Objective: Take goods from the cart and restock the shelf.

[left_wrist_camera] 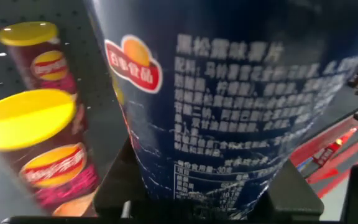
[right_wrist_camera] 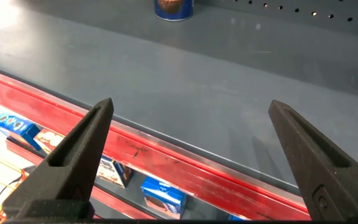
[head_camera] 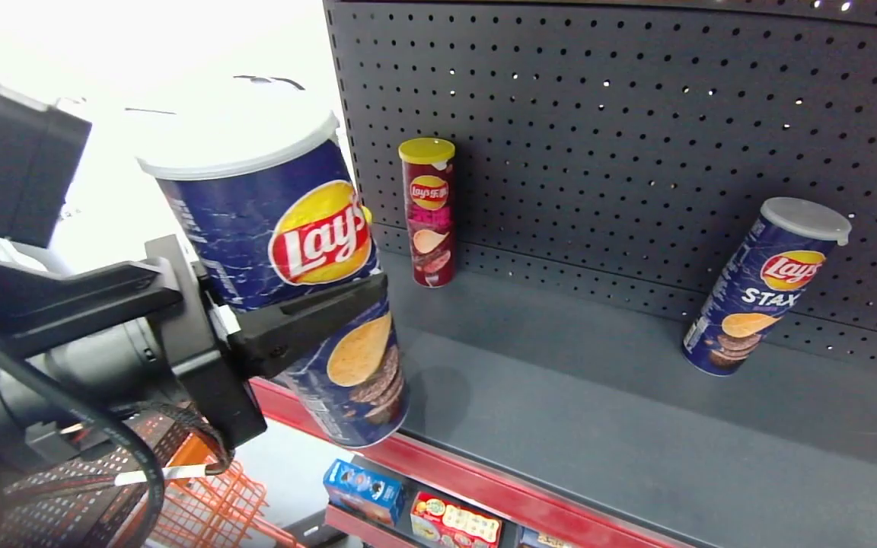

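Note:
My left gripper (head_camera: pixel 317 293) is shut on a blue chip can (head_camera: pixel 286 228) with a white lid. It holds the can tilted over the left front corner of the grey shelf (head_camera: pixel 598 411). The left wrist view shows the same blue can (left_wrist_camera: pixel 229 106) close up. Beyond it stand two maroon cans with yellow lids, one near (left_wrist_camera: pixel 39 149) and one farther back (left_wrist_camera: pixel 36 59). One maroon can (head_camera: pixel 428 213) stands upright against the pegboard. Another blue can (head_camera: pixel 758 289) stands at the shelf's right. My right gripper (right_wrist_camera: pixel 191 104) is open and holds nothing, over the shelf's red front edge (right_wrist_camera: pixel 166 149).
A dark pegboard (head_camera: pixel 636 114) backs the shelf. Small boxed goods (head_camera: pixel 362 491) sit on the lower shelf under the red edge (head_camera: pixel 484 479). The orange cart basket (head_camera: pixel 210 510) is at the lower left. Bare shelf floor lies between the maroon can and the right blue can.

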